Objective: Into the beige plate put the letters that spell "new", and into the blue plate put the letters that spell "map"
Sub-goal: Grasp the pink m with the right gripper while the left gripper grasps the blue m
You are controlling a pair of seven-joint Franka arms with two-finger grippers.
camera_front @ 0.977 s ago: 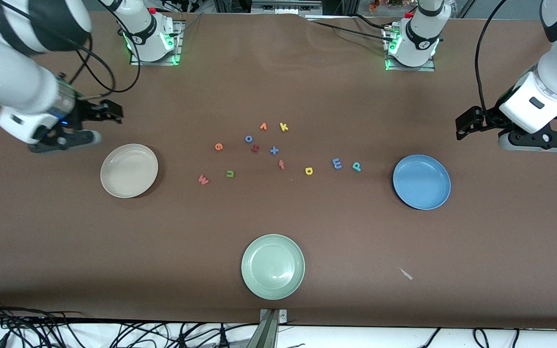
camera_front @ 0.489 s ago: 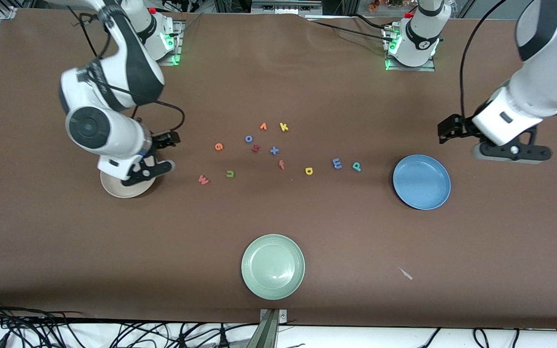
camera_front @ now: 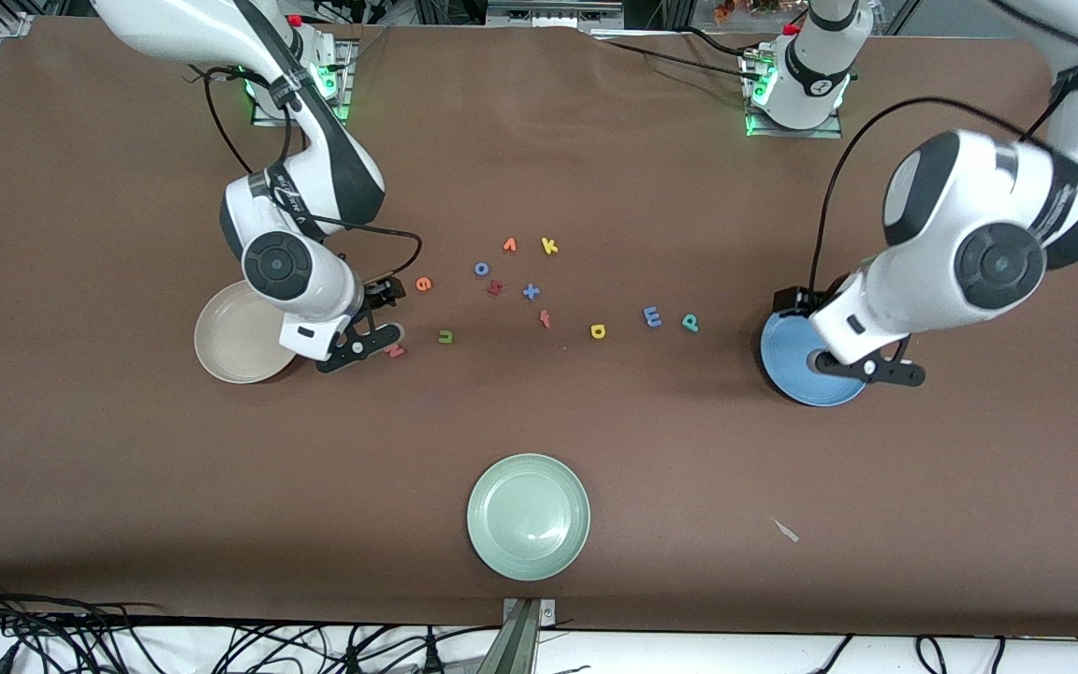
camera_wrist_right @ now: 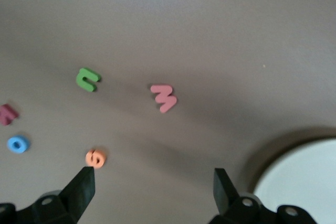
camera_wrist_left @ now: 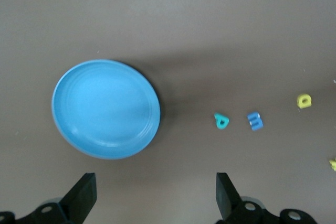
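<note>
So I'm basically sitting at the start of this one, nothing is sorted yet. Both plates are showing empty: the beige plate [camera_front: 238,334] toward the right arm's end of the worktop, the blue plate [camera_front: 796,360] toward the left arm's end.

All six letters are lying loose on the worktop [camera_front: 539,449] in the middle stretch between the plates. For "new" I'm seeing the pinkish-red w [camera_wrist_right: 164,97], the green n [camera_wrist_right: 87,78] and the orange e [camera_wrist_right: 95,157]. For "map" it's the teal p [camera_wrist_left: 221,121], the blue m [camera_wrist_left: 255,121] and the yellow a [camera_wrist_left: 304,100].

I'm hovering the right tool [camera_wrist_right: 152,190] near the w, just beside the beige plate's rim, fingers spread apart and holding nothing. The left tool [camera_wrist_left: 156,195] is hanging over the blue plate's edge, fingers also apart and empty.

My guess is the w is going first, with all six placements left to do.
</note>
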